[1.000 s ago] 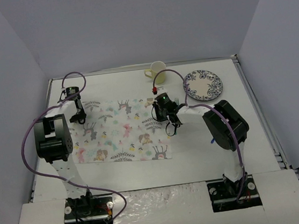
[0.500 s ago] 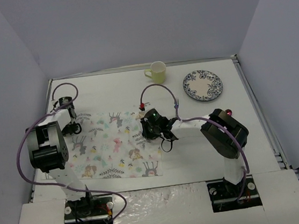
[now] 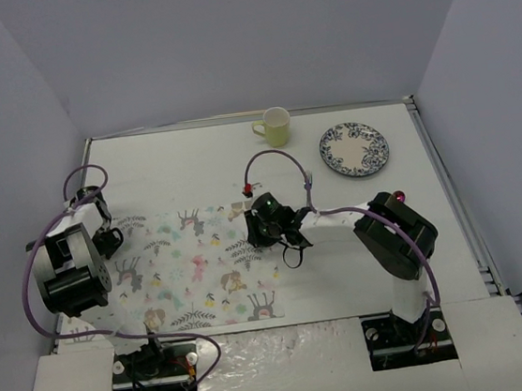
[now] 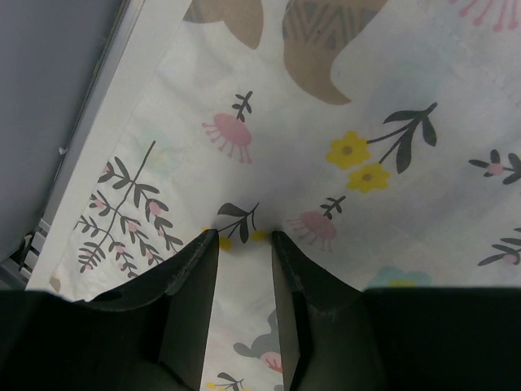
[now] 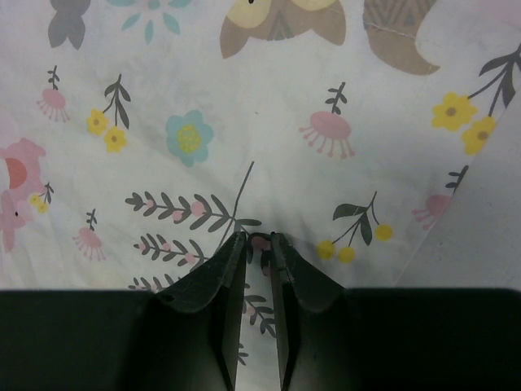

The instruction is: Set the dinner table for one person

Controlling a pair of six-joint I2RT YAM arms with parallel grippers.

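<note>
Since each wrist camera sits close over the cloth, its own dark body fills the bottom of the view and only the finger ends show. The left gripper (image 4: 244, 236) has its fingers parted by a modest gap, tips low over the floral placemat (image 3: 203, 268) near its 9 o'clock edge; contact is hard to judge. The right gripper (image 5: 259, 237) has its fingers almost pressed together, with only a thin slit between them. Its tips are at the cloth near the 3 o'clock edge, and I cannot tell whether any fabric is nipped. From above, both arms cover parts of the placemat. It lies on the near half of the dinner table (image 3: 192, 166), the white top under everything. Farther off, a pale yellow mug (image 3: 275, 126) stands at 12 o'clock, and a blue-patterned plate (image 3: 354, 148) lies at 1 o'clock, apart from it
</note>
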